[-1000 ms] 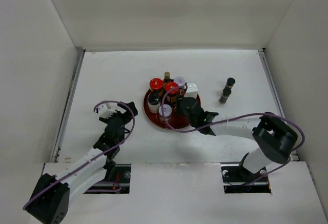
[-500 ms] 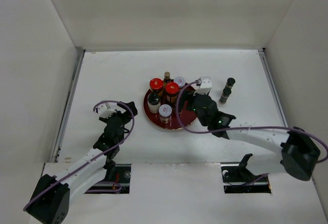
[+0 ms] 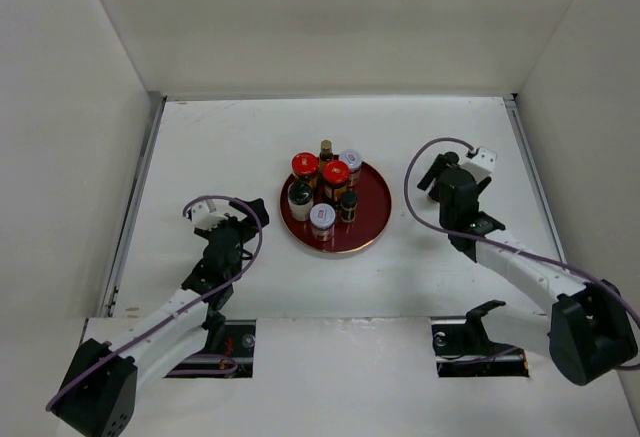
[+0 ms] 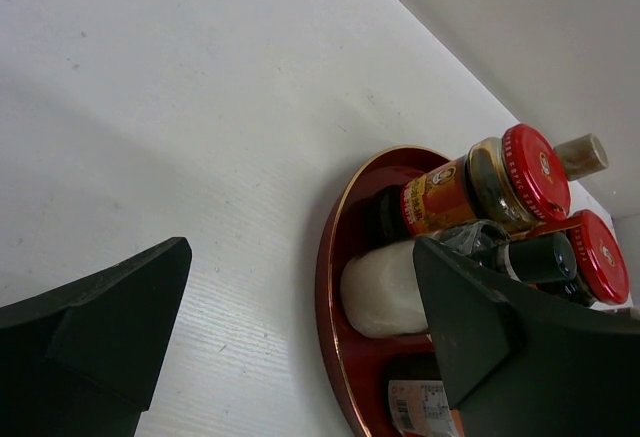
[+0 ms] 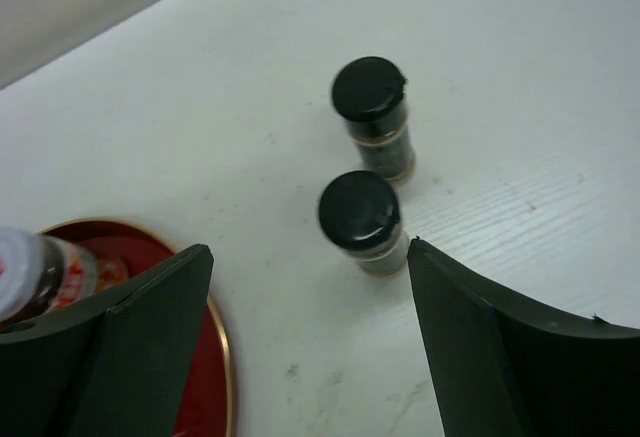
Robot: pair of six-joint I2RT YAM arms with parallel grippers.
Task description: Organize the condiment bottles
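The left claw (image 4: 300, 252) hovers low over the white surface (image 3: 220, 137) at the near left, its jaws spread wide with nothing between them. It points at the dark red round tray (image 3: 375, 209) and stops short of its rim. Seven bottles stand upright, bunched on the tray's left half:
- a red-capped jar (image 3: 305, 165) at the far left
- a black-capped white bottle (image 3: 300, 197) just in front of it
- a slim brown-capped bottle (image 3: 326, 147) at the back
- a second red-capped jar (image 3: 336, 170) in the middle
- a white-capped jar (image 3: 322, 215) nearest the arms
- a small dark bottle (image 3: 348, 203) just right of that
- a silver-capped jar (image 3: 351, 159) at the back right

Right of the tray, the right claw (image 5: 308, 247) hangs over the surface, jaws wide apart and holding nothing. Its wrist view shows two more bottles off the tray, a nearer black-capped bottle (image 5: 362, 219) and a farther black-capped bottle (image 5: 372, 112), upright just beside each other ahead of the fingers
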